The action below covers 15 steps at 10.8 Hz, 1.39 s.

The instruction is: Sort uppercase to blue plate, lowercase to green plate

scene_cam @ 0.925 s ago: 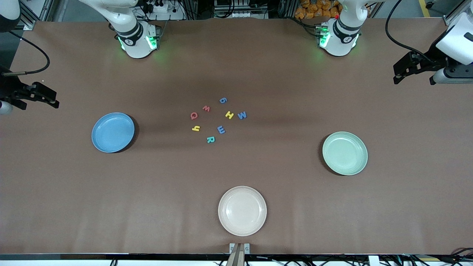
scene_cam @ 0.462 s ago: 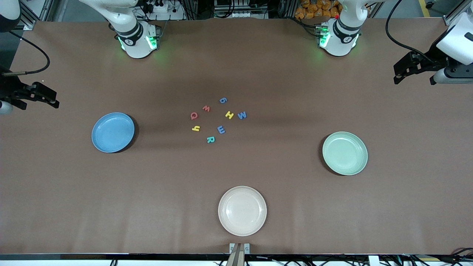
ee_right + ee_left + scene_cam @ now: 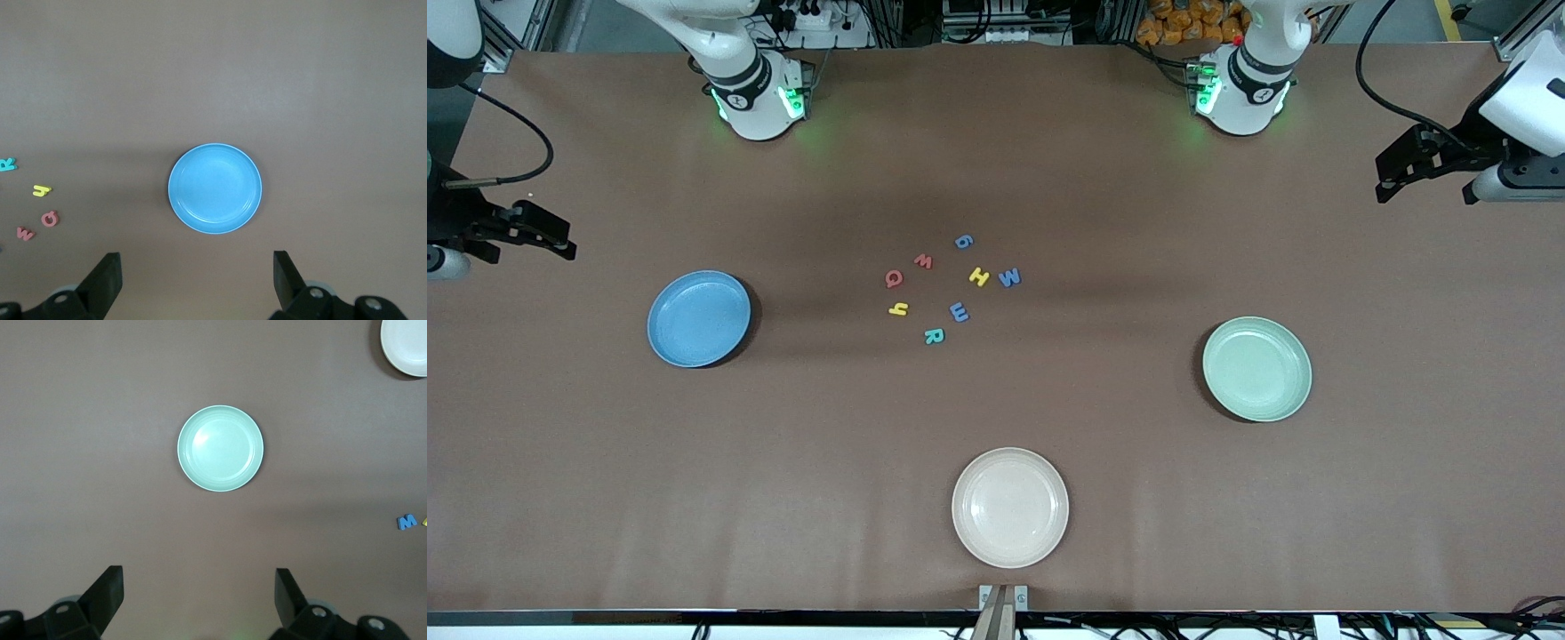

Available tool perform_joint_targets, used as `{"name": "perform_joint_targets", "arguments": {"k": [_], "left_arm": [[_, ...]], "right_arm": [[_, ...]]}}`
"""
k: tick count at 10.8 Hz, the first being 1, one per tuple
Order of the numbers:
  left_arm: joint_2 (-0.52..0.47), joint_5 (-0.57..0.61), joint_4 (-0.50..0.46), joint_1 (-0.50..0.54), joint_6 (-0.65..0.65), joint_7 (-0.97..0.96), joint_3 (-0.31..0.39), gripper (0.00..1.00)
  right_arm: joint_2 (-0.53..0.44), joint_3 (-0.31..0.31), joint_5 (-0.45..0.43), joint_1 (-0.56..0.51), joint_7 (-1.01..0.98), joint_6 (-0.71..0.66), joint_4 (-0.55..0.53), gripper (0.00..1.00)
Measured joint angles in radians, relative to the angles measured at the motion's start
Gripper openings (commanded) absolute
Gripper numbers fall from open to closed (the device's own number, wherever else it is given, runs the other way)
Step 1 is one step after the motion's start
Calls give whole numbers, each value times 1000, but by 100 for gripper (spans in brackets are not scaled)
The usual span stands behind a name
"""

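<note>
Eight foam letters lie loose mid-table: uppercase yellow H (image 3: 979, 276), blue W (image 3: 1009, 277), red Q (image 3: 894, 279), teal R (image 3: 934, 336) and periwinkle E; lowercase blue g (image 3: 963, 241), red w (image 3: 923, 260) and yellow y (image 3: 898, 309). The blue plate (image 3: 698, 318) sits empty toward the right arm's end, the green plate (image 3: 1256, 368) empty toward the left arm's end. My right gripper (image 3: 560, 238) hangs open at its table end, looking down on the blue plate (image 3: 215, 189). My left gripper (image 3: 1383, 182) hangs open at the other end, above the green plate (image 3: 220, 448).
A cream-pink plate (image 3: 1009, 507) stands empty near the table's front edge, nearer to the front camera than the letters. Both arm bases stand along the table's back edge. Bare brown tabletop lies between the letters and each plate.
The right gripper has crept slightly toward the table's middle. The left gripper has barely shifted. Letters and plates have not moved.
</note>
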Motion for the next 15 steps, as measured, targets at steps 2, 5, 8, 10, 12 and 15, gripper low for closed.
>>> {"name": "perform_joint_targets", "arguments": {"k": [2,5,8,10,12,15], "left_arm": [[2,0,0,0,0,0,1,100],[6,0,-1,-3,-1,0,-3,100],[9,0,-6,-7,-1,0,-5,100],[9,0,-9,-7,-2,0,-5,100],[9,0,-9,-8,-2,0,-6,100],[14,0,-13,-26,-4,0,-8,100]], "right_arm": [[0,0,0,0,0,-9,-9,100],[0,4,4,4,0,-21,-11,100],[0,12,19,17,0,-22,-11,100],[0,13,56,20,0,-24,-10,100],[1,14,69,48,0,-29,-12,100],[9,16,74,158,70,-17,-71,100]]}}
